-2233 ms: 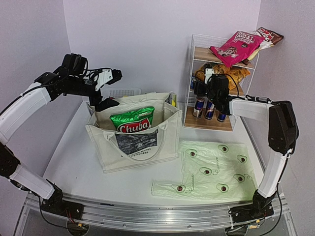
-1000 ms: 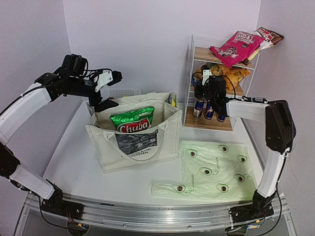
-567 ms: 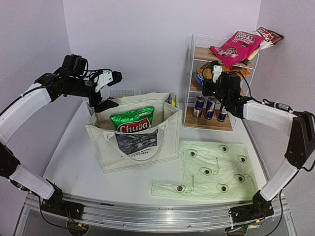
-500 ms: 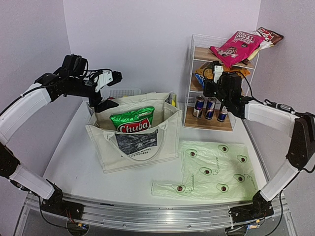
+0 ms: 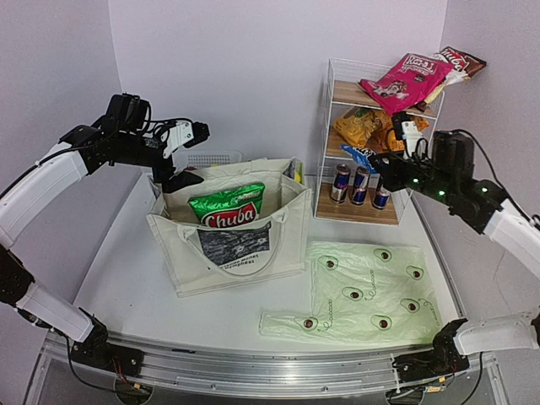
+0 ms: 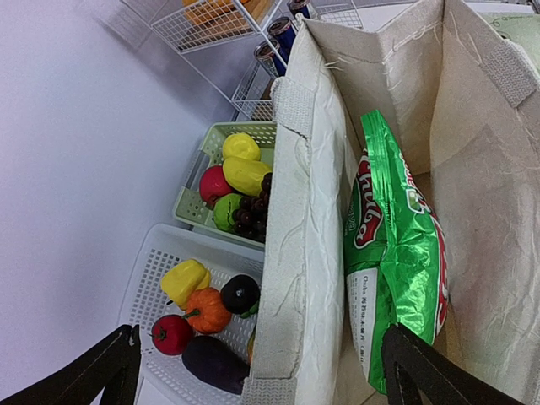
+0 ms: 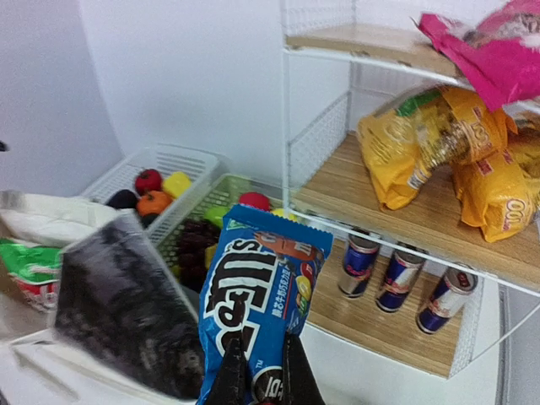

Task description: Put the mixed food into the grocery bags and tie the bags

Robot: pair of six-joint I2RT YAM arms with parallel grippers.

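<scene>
Step in hand: transfer. Your right gripper [image 7: 257, 375] is pinched shut on the blue packet [image 7: 253, 308] by its edge, airborne beside the rack [image 5: 359, 211]. Next, carry it left over the tote [image 5: 253, 261] and release inside. Left gripper [image 6: 261, 367]: wide open, empty, straddling the tote wall. The wrist views show fruit [image 6: 240, 164] in the baskets [image 6: 152, 270] behind the tote.

green packet [image 5: 226, 207]: lower part hidden in tote [image 5: 287, 229] | blue packet [image 7: 257, 295]: bottom cut off | right arm [image 5: 506, 226]: elbow off-frame
</scene>
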